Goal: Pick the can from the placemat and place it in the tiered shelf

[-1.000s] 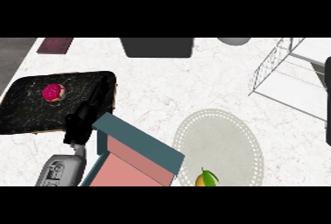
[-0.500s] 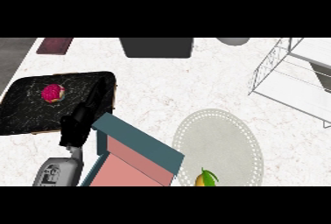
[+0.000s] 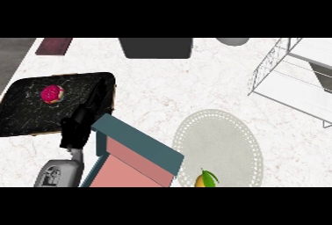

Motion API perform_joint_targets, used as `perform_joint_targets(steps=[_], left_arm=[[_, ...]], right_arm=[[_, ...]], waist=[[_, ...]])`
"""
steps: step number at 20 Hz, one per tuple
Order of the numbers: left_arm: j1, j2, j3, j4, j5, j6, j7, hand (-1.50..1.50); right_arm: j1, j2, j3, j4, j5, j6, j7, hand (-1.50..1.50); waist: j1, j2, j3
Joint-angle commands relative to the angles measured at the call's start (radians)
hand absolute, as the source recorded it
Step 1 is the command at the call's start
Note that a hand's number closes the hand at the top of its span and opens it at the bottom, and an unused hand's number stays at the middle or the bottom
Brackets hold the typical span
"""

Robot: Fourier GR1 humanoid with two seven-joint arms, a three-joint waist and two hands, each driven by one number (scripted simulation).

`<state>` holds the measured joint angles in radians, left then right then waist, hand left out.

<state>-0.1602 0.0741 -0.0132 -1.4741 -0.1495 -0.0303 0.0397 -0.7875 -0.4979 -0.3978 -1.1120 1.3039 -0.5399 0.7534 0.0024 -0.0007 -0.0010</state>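
I am looking steeply down on a white, faintly veined tabletop (image 3: pixel 162 88). A darker grey strip runs down the far left edge of the view. Along the back stand a maroon flat item (image 3: pixel 53 46), a dark grey block (image 3: pixel 156 47) and a pale grey round item (image 3: pixel 232 41), the last cut off by the upper edge. At the upper right is the wire tiered shelf (image 3: pixel 279 70), white-framed, with its levels open toward the middle of the tabletop.

At the left lies a black marbled tray (image 3: pixel 32 110) bearing a pink doughnut (image 3: pixel 52 93). A teal and pink box (image 3: pixel 133 158) fills the lower centre. Just to its right lies the round, pale placemat (image 3: pixel 220 140) with a dotted border.

A yellow-orange fruit with a green leaf shows at the view's lower edge, on the near rim of the placemat, just right of the box.

The left hand (image 3: pixel 76 129) is black and sits over the right edge of the tray, at the box's upper left corner, its grey forearm (image 3: pixel 58 173) entering from below. It merges with the dark tray, so I cannot tell whether it is open or closed, nor whether it has hold of anything. The box stands between this hand and the fruit; they are well apart. The right hand does not show.
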Motion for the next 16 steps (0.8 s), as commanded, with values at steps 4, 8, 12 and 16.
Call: perform_joint_targets(steps=[4,8,12,16], left_arm=[[0.006,-0.024,-0.021,0.023,-0.029,0.022,-0.026,0.00],[-0.001,-0.004,0.004,0.003,0.007,-0.008,0.004,0.00],[-0.027,-0.003,0.019,0.063,-0.011,0.011,-0.067,0.00],[-0.035,0.006,0.032,0.086,0.000,-0.003,-0.053,0.00]], right_arm=[[-0.002,-0.015,-0.033,-0.022,-0.070,-0.042,0.027,-1.50],[0.043,-0.009,-0.055,-0.137,-0.215,-0.032,-0.031,-1.50],[0.021,0.043,0.005,-0.180,-0.204,-0.027,0.008,-1.50],[-0.022,-0.007,-0.020,-0.173,-0.283,-0.017,-0.015,-1.50]], waist=[[0.001,0.001,0.001],[-0.002,-0.001,0.001],[-0.002,0.001,0.000],[0.000,0.002,0.001]])
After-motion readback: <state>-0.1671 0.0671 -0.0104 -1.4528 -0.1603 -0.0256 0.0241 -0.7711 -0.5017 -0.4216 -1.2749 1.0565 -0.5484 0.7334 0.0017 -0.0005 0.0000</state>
